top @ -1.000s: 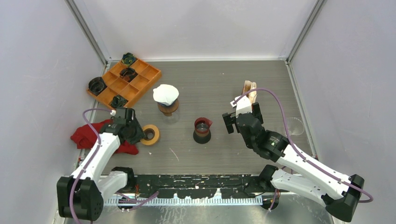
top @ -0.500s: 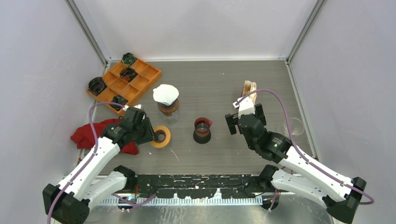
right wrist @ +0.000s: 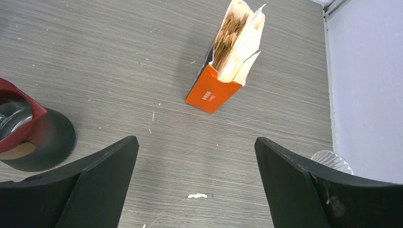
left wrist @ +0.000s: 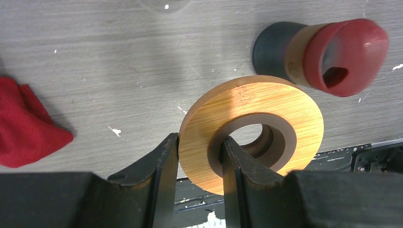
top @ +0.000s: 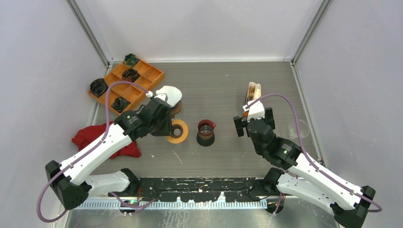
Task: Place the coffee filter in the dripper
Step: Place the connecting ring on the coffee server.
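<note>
Coffee filter (top: 168, 95), a white paper cone, rests on a brown vessel (top: 177, 109) left of centre; more filters stand in the orange box (right wrist: 209, 90) at upper right. Left tool (left wrist: 199, 142) pinches the wooden ring (left wrist: 266, 109) through its hole, just beside the red carafe (top: 206, 132). Right tool (right wrist: 194, 142) gapes wide, empty. Best, I judge: keep the ring level, park it on top of the carafe, then lift one filter by its edge.
</note>
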You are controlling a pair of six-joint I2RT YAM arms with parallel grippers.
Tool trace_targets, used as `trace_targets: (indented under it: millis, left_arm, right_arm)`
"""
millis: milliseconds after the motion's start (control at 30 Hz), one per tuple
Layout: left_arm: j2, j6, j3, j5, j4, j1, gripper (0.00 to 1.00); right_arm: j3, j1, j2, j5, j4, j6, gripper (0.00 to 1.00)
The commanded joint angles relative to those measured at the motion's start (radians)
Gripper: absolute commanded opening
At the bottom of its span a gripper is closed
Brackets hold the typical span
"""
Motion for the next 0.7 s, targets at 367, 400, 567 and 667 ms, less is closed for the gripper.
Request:
trace_targets:
  millis: [367, 400, 567, 667]
  left_arm:
    - [0.310, 0.116, 0.359, -0.038, 0.021, -0.136, 0.15]
    - [0.330, 0.121, 0.375, -0.030, 0.024, -0.140, 0.15]
    - [0.431, 0.148, 0.445, -0.004, 0.028, -0.157, 0.15]
    - [0.482, 0.160, 0.480, 0.010, 0.031, -0.163, 0.15]
  right_arm:
    - [-0.039, -0.003, -0.175, 0.086, 0.105, -0.005, 1.00]
    - [-0.039, -0.004, -0.179, 0.086, 0.105, -0.005, 1.00]
    - [-0.042, -0.004, -0.184, 0.092, 0.106, -0.005, 1.00]
    - [-0.043, -0.003, -0.182, 0.092, 0.107, -0.006, 1.00]
